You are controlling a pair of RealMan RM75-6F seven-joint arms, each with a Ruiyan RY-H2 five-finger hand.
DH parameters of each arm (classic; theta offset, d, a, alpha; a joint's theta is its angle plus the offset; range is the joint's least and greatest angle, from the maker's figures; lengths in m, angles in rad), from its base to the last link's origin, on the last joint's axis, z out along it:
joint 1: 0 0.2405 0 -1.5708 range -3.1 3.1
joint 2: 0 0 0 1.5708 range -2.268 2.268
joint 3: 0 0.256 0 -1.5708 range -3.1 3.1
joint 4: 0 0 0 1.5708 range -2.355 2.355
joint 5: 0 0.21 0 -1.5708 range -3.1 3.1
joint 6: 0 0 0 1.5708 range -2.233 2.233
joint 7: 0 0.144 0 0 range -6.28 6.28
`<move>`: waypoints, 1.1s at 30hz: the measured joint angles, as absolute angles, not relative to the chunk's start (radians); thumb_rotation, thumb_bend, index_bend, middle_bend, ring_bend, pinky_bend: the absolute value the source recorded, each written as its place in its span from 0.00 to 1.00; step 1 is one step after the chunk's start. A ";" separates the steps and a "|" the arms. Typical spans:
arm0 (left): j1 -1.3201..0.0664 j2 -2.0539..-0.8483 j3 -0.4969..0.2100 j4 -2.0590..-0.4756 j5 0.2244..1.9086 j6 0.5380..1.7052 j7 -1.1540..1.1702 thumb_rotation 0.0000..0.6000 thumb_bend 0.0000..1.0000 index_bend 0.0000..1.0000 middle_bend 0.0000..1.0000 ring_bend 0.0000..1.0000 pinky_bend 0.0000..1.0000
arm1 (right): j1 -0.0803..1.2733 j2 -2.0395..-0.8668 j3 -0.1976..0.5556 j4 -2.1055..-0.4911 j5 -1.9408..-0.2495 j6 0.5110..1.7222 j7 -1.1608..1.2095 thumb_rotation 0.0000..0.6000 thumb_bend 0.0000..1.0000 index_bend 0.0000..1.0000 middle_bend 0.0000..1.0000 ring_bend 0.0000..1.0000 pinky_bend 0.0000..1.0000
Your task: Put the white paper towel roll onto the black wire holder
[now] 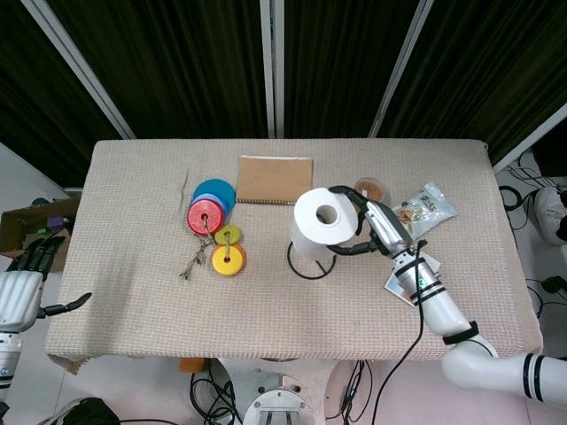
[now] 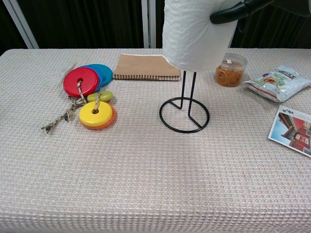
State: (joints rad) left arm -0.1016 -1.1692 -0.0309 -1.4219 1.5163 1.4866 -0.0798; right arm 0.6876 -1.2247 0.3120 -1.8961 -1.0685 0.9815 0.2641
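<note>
The white paper towel roll (image 1: 321, 221) (image 2: 193, 34) sits upright over the post of the black wire holder (image 1: 310, 261) (image 2: 184, 114), its lower end still above the ring base. My right hand (image 1: 368, 226) grips the roll from its right side, black fingers (image 2: 238, 10) wrapped round the paper. The holder's two thin uprights show below the roll in the chest view. My left hand (image 1: 27, 288) hangs off the table's left edge, holding nothing, fingers apart.
Coloured discs on a cord (image 1: 215, 228) (image 2: 90, 94) lie left of the holder. A brown notebook (image 1: 275, 179) lies behind it. A jar of rubber bands (image 2: 230, 70), a snack bag (image 2: 278, 82) and a card (image 2: 292, 128) lie on the right.
</note>
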 measured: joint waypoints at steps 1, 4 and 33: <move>-0.100 -1.168 -0.031 -1.422 1.516 1.488 -0.079 0.46 0.10 0.07 0.11 0.08 0.25 | 0.689 -1.229 0.308 -1.888 -1.069 0.974 0.265 1.00 0.22 0.39 0.50 0.52 0.64; -0.098 -1.166 -0.032 -1.424 1.517 1.495 -0.077 0.46 0.10 0.07 0.11 0.08 0.25 | 0.692 -1.230 0.298 -1.880 -1.082 0.944 0.271 1.00 0.09 0.05 0.20 0.20 0.37; -0.095 -1.164 -0.036 -1.432 1.531 1.514 -0.070 0.46 0.10 0.07 0.11 0.08 0.25 | 0.366 -1.140 0.023 -1.704 -1.471 1.262 -0.107 1.00 0.01 0.00 0.00 0.00 0.00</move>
State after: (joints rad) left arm -0.0954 -1.1636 -0.0360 -1.4315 1.5312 1.5141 -0.0698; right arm 0.3659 -1.1401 0.0231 -1.7041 -1.4714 1.2618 -0.1065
